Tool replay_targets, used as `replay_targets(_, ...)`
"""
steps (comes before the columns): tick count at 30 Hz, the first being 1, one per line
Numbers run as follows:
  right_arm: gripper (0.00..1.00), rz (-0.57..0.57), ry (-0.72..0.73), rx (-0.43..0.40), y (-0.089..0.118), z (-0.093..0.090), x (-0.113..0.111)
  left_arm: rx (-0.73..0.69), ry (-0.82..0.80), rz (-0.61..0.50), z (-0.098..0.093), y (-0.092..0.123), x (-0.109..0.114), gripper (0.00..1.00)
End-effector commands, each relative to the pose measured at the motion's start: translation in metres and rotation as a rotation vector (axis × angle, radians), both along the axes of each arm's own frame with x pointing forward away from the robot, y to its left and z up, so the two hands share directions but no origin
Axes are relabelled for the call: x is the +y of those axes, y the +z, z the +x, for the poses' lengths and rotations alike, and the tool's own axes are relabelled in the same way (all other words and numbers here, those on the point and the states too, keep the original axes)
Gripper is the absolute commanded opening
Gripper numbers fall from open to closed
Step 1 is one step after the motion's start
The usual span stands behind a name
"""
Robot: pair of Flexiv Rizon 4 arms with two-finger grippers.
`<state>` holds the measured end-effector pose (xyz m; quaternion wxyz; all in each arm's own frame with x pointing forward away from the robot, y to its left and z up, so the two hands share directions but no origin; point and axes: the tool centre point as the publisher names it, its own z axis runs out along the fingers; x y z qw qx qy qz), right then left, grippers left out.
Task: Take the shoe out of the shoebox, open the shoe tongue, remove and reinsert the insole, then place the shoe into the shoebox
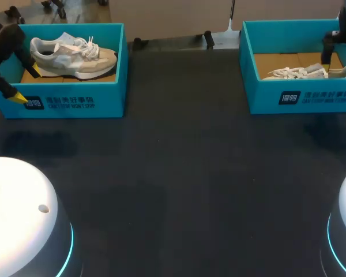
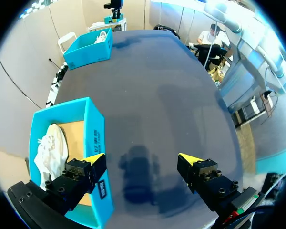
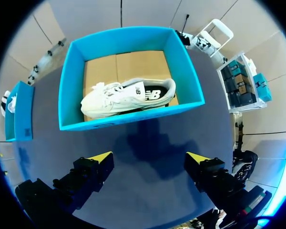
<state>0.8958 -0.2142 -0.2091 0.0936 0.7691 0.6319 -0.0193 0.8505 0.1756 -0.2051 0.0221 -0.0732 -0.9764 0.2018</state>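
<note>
Your left gripper is spread wide and holds nothing. One yellow tip hangs over the inside of the open teal cardboard left shoebox, the other over the dark matte table, so the jaws straddle the box's long wall; you cannot tell whether either finger touches it. Inside that box the grey-and-white lace-up left sneaker stands upright on its sole on the brown cardboard floor; its upper mixes white, pale grey and beige panels; the white laces lie in loose loops; the midsole is white over a dark outsole; its heel is at the end nearest your gripper, its toe toward the table's middle.

Your right gripper is likewise wide open and empty, above bare table just short of the open teal cardboard right shoebox, which lies ahead of its fingers. In it the white lace-up right sneaker stands upright on its sole on brown cardboard, close to the front wall; the upper is white with a dark logo on its flank; the laces bunch at the toe end; a dark lining shows at the collar.

The two boxes sit well apart at the table's far corners; each carries dark print on its front wall.
</note>
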Motion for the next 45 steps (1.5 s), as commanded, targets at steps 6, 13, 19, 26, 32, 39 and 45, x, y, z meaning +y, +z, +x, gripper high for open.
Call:
replay_targets(6,1.00,0.000,0.000,-0.003,0.000,-0.002,0.000,-0.032,-0.267,0.091,0.054,0.000,0.032,1.00)
replay_targets(13,1.00,0.000,0.000,-0.003,0.000,-0.002,0.000,-0.107,-0.372,0.105,0.083,0.007,0.053,1.00)
replay_targets(19,1.00,0.000,0.000,-0.003,0.000,-0.002,0.000,-0.107,-0.372,0.105,0.083,0.007,0.053,1.00)
replay_targets(26,1.00,0.000,0.000,-0.003,0.000,-0.002,0.000,-0.172,-0.510,0.124,0.097,0.006,0.064,1.00)
replay_targets(32,1.00,0.000,0.000,-0.003,0.000,-0.002,0.000,-0.360,-0.805,0.166,0.134,0.012,0.099,1.00)
replay_targets(39,1.00,0.000,0.000,-0.003,0.000,-0.002,0.000,-0.414,-0.896,0.188,0.150,0.012,0.112,1.00)
replay_targets(45,1.00,0.000,0.000,-0.003,0.000,-0.002,0.000,-0.428,-0.945,0.202,0.151,0.008,0.108,1.00)
